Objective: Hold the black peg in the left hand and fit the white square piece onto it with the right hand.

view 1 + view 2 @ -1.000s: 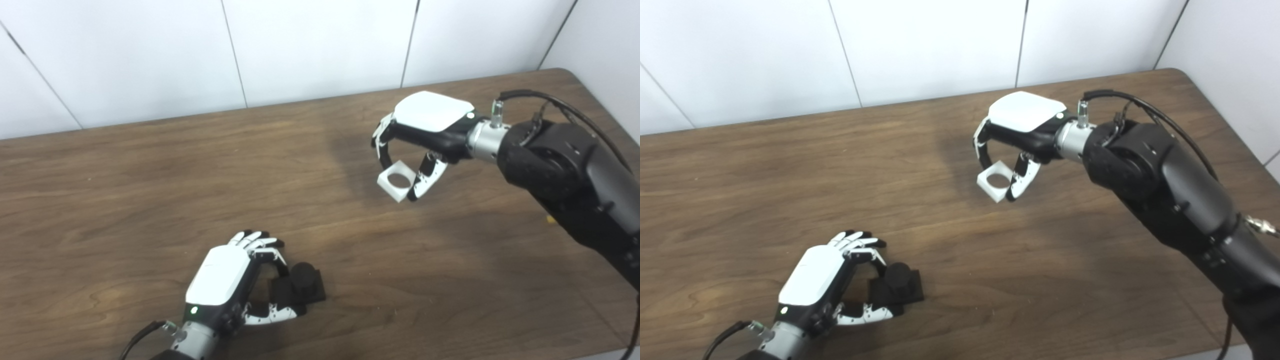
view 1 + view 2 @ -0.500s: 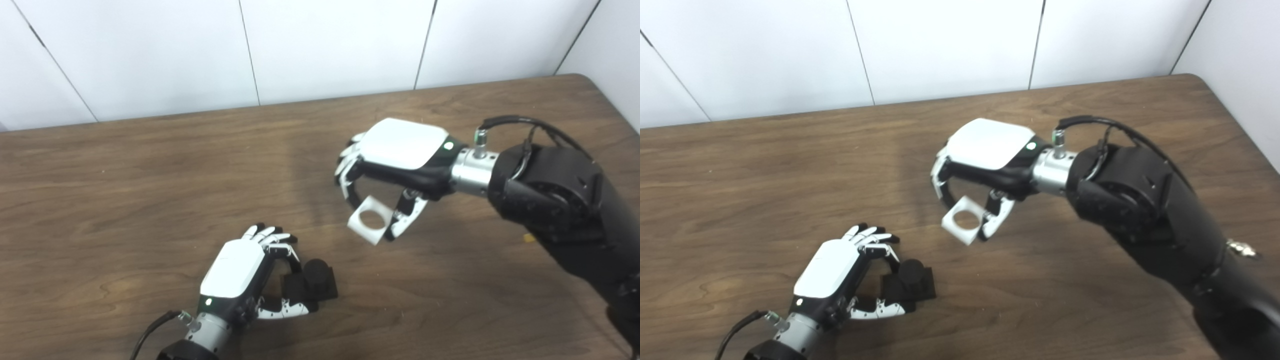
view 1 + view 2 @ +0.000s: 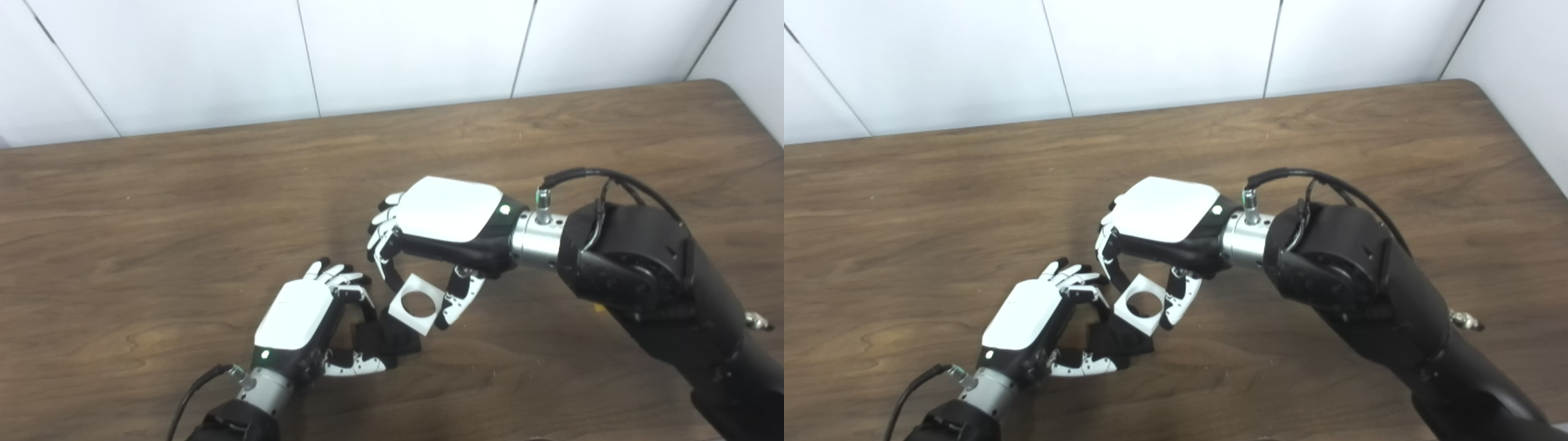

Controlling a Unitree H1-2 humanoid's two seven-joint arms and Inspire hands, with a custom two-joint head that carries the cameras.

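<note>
Left hand (image 3: 297,318), nearest the cameras, lay low on the brown wood-grain table (image 3: 153,202) with its fingers and thumb curled around the black plastic peg on its square base (image 3: 392,340). The base sat on the table at the fingertip side of that hand, pinched between the thumb below and the fingers above.

Right hand (image 3: 438,236), farther back and to the outer side of the left hand, was closed on the white square plastic piece with a round hole (image 3: 417,304), gripped at opposite edges by fingers and thumb, palm facing down. The piece hung under the palm, tilted, just beside the peg, not yet lined up over it.

The left eye view showed table grain through the hole and the black base just beyond the piece's lower corner. In the right eye view the piece (image 3: 1142,304) overlapped the base more, hiding the peg's top. Whether piece and peg touched could not be told from either view.

Behind the hands: white panelled wall (image 3: 404,49).
</note>
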